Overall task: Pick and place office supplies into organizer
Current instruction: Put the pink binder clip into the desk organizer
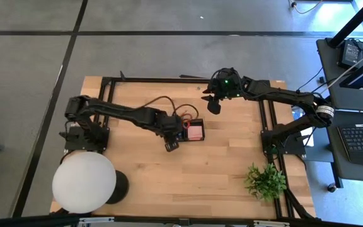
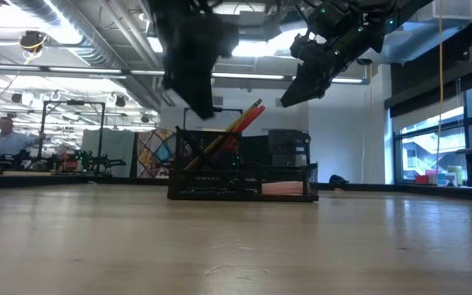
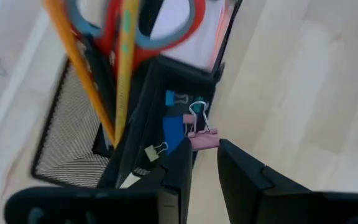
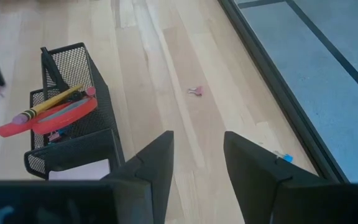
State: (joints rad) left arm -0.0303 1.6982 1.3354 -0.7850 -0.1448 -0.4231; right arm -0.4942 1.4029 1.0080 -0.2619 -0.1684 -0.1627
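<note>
We judge the task mostly done. The organizer [image 1: 191, 129] sits mid-tabletop [image 1: 232, 170] and already holds the red-handled scissors [image 3: 166, 31], two yellow pencils [image 3: 124, 68], the pink sticky-note block [image 1: 196, 131] and, in a small compartment, a few binder clips [image 3: 191, 118]: two blue, one pink, one pale, one green, as far as we can count.

Left to do: one pink clip [image 4: 196, 91] loose on the tabletop, well apart from the organizer, plus a tiny blue piece [image 4: 284, 158] near the table edge.

Left hand [image 3: 204, 165] hovers just over the clip compartment, fingers slightly apart, gripping a pink clip. Right hand [image 4: 197, 158] hangs raised beside the organizer, fingers apart, empty.
</note>
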